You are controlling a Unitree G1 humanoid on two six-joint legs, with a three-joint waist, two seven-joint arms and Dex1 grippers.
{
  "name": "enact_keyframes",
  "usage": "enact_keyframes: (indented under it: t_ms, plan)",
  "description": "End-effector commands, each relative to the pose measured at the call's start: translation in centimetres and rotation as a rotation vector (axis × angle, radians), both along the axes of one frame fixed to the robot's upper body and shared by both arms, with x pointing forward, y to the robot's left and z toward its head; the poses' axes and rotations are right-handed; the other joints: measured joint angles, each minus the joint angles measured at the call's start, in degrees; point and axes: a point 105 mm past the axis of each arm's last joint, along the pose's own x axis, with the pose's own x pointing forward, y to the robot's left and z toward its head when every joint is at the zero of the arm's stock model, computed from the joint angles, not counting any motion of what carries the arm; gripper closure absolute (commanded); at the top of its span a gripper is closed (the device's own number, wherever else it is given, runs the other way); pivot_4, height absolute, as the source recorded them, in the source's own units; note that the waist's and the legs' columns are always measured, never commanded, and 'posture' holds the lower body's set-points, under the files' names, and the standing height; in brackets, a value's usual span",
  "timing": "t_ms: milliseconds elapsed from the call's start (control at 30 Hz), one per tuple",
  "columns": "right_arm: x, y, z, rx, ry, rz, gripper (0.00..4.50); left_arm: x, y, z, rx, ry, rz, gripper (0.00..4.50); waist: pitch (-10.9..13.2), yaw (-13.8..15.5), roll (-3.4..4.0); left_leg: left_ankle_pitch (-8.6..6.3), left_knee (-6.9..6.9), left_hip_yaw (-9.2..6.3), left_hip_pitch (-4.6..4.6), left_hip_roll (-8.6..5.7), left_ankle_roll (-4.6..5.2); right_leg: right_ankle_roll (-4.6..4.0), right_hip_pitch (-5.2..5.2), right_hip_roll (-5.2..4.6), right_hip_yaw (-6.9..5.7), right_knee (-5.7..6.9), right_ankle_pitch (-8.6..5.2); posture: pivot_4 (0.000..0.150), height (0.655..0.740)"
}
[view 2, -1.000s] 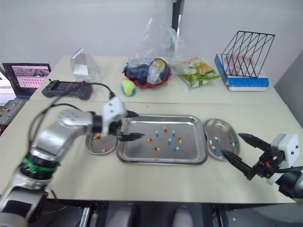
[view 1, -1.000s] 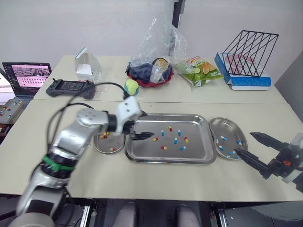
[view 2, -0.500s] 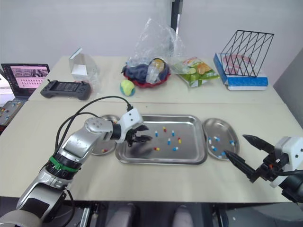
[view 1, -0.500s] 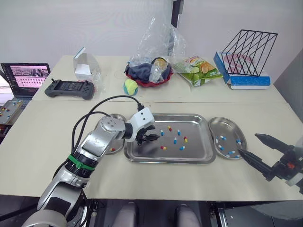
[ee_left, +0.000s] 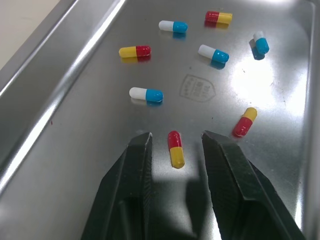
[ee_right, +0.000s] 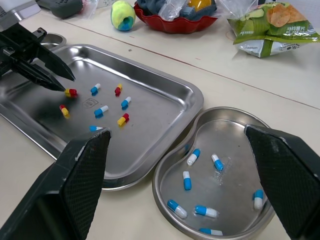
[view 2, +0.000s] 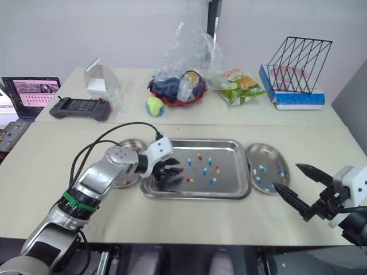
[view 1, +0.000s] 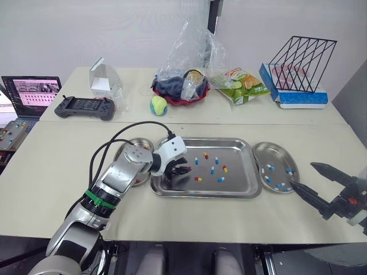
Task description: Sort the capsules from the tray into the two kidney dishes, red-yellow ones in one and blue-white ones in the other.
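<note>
Left gripper (ee_left: 176, 136) open, jaws straddling a red-yellow capsule (ee_left: 175, 149) at the tray's (view 1: 241, 192) left end. Right gripper (view 1: 301, 174) open, right of tray, past the blue-white dish (view 1: 274, 150). Beige table (view 1: 57, 172). Beyond tray: ball (view 1: 159, 105), red bowl (view 1: 182, 98), wire rack (view 1: 301, 57), white wall.

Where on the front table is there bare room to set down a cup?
Bare tabletop lies left of the left kidney dish and along the front strip before the tray. Crowded: the tray's left part, where the left pincer is, beside the right kidney dish by the right pincer, and the rear table with controller, ball and bowl.
</note>
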Motion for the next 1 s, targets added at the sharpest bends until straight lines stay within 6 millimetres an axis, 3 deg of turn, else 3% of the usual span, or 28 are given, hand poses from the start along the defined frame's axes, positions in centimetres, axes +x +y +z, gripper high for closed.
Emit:
enact_keyframes:
  t_ms: [33,567,767,1000]
  plan:
    - [-0.1,-0.3,1.0,-0.026,-0.051,-0.01,0.0,0.1,-0.1,0.1,0.02,-0.017,-0.001,2.9,0.0,0.0,0.0,0.0,0.0,0.0,0.0,0.0,0.0,0.0,0.0,0.0,0.0,0.0,0.0,0.15,0.7346]
    - [-0.2,-0.4,0.6,-0.031,-0.049,-0.023,0.0,0.2,-0.2,-1.1,0.054,0.006,0.027,2.9,0.0,0.1,0.0,0.0,0.0,0.0,0.01,-0.01,0.0,0.01,0.0,-0.01,0.01,0.0,0.0,0.15,0.7346]
    - [-0.1,-0.4,0.6,-0.034,-0.049,-0.023,0.0,0.3,0.1,-1.1,0.07,-0.003,0.037,4.44,0.0,0.1,0.01,0.0,0.0,0.0,0.02,-0.02,0.0,0.01,0.02,-0.01,0.01,0.0,-0.01,0.15,0.7346]
    - [0.2,-0.3,0.5,-0.033,-0.047,-0.016,0.0,0.4,0.1,-0.5,0.057,-0.016,0.032,4.44,0.0,0.1,0.01,0.0,0.0,0.0,0.02,-0.02,0.0,0.01,0.02,-0.01,0.01,0.0,-0.01,0.15,0.7346]
